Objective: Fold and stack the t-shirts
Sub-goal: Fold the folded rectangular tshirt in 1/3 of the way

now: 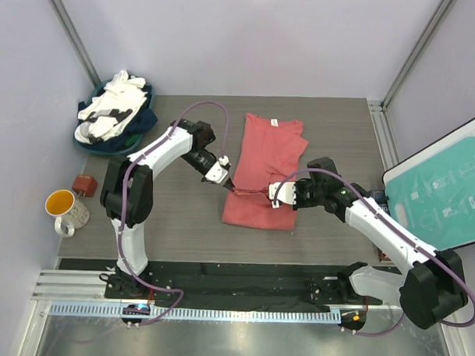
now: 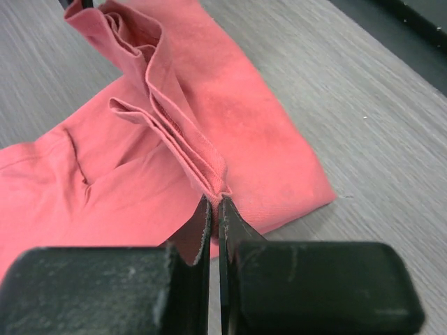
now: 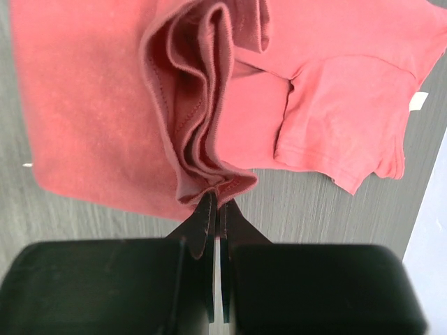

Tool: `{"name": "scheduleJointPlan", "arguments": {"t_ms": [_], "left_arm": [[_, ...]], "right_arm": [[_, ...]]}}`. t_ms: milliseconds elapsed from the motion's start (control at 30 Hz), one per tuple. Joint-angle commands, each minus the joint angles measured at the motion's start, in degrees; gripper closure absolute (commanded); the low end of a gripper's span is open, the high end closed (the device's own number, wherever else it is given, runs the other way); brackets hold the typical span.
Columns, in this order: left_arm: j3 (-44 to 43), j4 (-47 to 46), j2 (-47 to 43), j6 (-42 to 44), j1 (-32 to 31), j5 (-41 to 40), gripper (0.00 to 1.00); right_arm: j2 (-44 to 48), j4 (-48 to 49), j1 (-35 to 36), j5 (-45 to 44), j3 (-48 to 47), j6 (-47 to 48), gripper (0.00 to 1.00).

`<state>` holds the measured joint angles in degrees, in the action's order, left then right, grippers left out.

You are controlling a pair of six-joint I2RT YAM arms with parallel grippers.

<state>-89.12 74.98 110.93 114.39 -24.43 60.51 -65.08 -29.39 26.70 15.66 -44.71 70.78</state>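
Mid-fold, I judge: the soft coral-red cloth t-shirt [image 1: 270, 148] lies mid-bench, collar toward the far edge. The left jaws are clamped tight on bunched hem at its near-left corner; the right jaws likewise at near-right. Next, both should carry the hem evenly toward the collar.

Table [image 1: 181, 231]: the grey wood-grain top, which I view from above, with a black rail [image 1: 242, 273] along its near edge.

Red tee [image 1: 274, 148]: it lies right of the middle as a narrow lengthwise strip, collar toward the far edge. Most of it rests flat on the wood. Across its near part, a stitched edge is bunched into pleats and raised.

Pile [image 1: 115, 111] of white and navy tees: it sits at the far left corner, overlapping the table's edge. I cannot tell how much of it the top carries.
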Motion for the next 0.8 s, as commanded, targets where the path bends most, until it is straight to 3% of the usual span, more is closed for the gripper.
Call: {"name": "scheduleJointPlan", "arguments": {"t_ms": [0, 767], "left_arm": [[-4.3, -0.9, 1.9, 15.1, 1.0, 2.2, 1.0], [-17.9, -9.9, 14.6, 8.4, 3.4, 2.7, 0.99]], "right_arm": [[-2.4, 7.3, -1.3, -0.2, -0.2, 1.0, 0.99], [-16.7, 21.1, -7.5, 0.1, -4.0, 1.8, 0.99]]}}
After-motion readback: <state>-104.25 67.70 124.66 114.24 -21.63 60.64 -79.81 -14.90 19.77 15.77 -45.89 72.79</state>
